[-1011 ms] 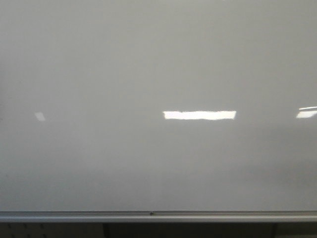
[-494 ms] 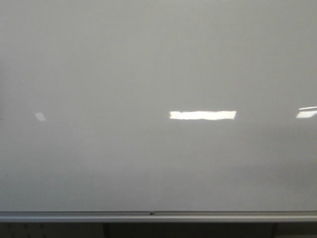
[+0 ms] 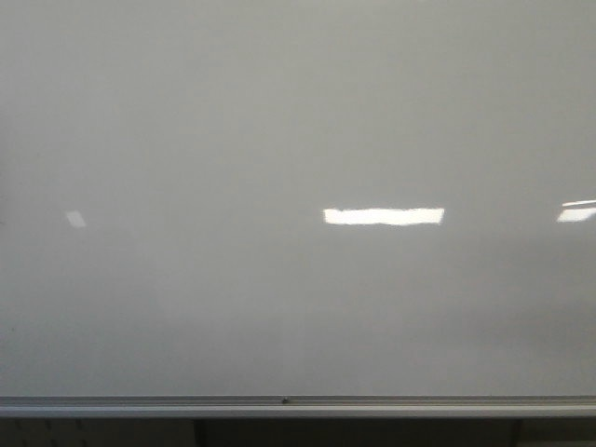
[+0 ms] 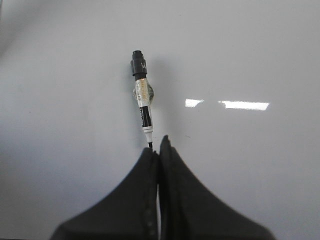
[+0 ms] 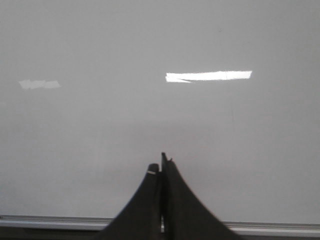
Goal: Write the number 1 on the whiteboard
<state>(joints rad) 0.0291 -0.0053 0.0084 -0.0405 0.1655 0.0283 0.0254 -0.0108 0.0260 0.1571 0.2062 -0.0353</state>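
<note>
Front view shows the whiteboard (image 3: 298, 140) bare, both claws unseen.

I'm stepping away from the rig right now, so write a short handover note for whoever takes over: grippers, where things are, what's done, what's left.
Left gripper: shut and empty; the marker is ahead of the fingers, against the whiteboard.
Right gripper: shut, nothing visible in it, facing the board above the silver rail.
Board: no stroke visible in any view, only bright light reflections. Neither arm shows in the front view.
Done: nothing yet.
Left: grip the marker, bring the tip to the board and draw the 1. Whether the cap is off is unclear.
</note>
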